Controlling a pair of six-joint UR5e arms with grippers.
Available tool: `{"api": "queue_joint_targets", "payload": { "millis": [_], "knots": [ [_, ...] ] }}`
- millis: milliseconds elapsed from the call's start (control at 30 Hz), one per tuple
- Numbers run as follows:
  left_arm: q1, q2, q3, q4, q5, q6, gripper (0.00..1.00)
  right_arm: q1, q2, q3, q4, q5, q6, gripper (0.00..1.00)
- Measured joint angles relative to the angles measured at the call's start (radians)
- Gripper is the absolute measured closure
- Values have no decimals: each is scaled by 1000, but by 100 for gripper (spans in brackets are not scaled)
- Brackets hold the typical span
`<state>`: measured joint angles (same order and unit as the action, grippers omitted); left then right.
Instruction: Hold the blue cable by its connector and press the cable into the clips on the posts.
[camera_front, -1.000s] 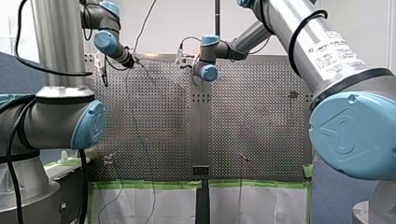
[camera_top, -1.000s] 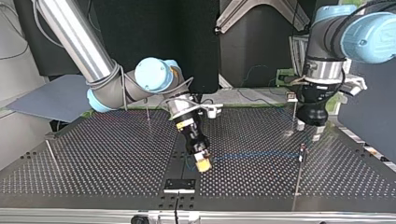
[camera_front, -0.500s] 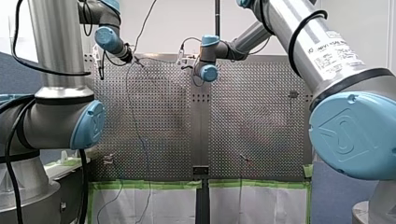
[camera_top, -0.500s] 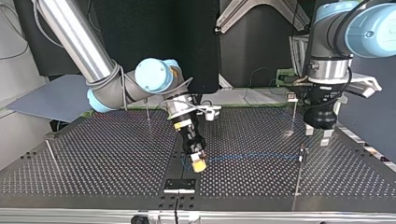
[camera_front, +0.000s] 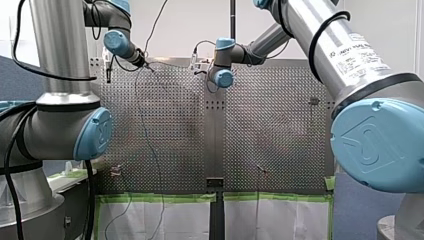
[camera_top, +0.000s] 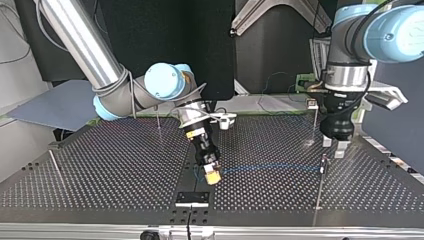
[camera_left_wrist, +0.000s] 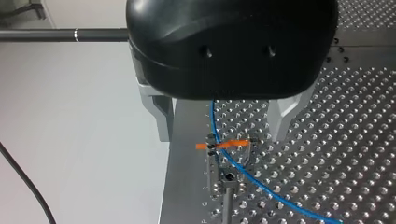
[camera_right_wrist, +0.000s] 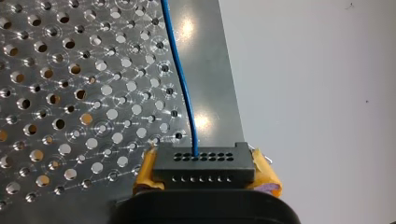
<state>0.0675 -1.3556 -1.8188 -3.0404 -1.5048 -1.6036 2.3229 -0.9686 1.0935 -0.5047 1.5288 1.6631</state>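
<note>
while my right claw (camera_top: 212, 173) is pinching the black connector (camera_right_wrist: 204, 163) between its yellow pads (camera_right_wrist: 144, 170), low in the middle of the top view, the blue cable (camera_right_wrist: 182, 79) is running from it rightward over the perforated table (camera_top: 100, 165). my left claw (camera_left_wrist: 222, 135) is hanging spread astride a clip (camera_left_wrist: 229, 151), the cable passing across it.

Clip post (camera_left_wrist: 227, 179) is standing between my left gripper's (camera_left_wrist: 223, 133) spread fingers. Low blue cable (camera_top: 270, 166) is stretching across the table's (camera_top: 100, 165) middle, blocking passes there.
</note>
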Motion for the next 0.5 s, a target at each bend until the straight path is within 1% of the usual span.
{"api": "queue_joint_targets", "payload": {
  "millis": [200,500],
  "knots": [
    [-5,-13,1,-1,-2,40,0,0,1,0,2,-1,0,100],
    [-12,-6,1,-3,-4,47,0,0,1,1,4,-1,0,100]
  ]
}}
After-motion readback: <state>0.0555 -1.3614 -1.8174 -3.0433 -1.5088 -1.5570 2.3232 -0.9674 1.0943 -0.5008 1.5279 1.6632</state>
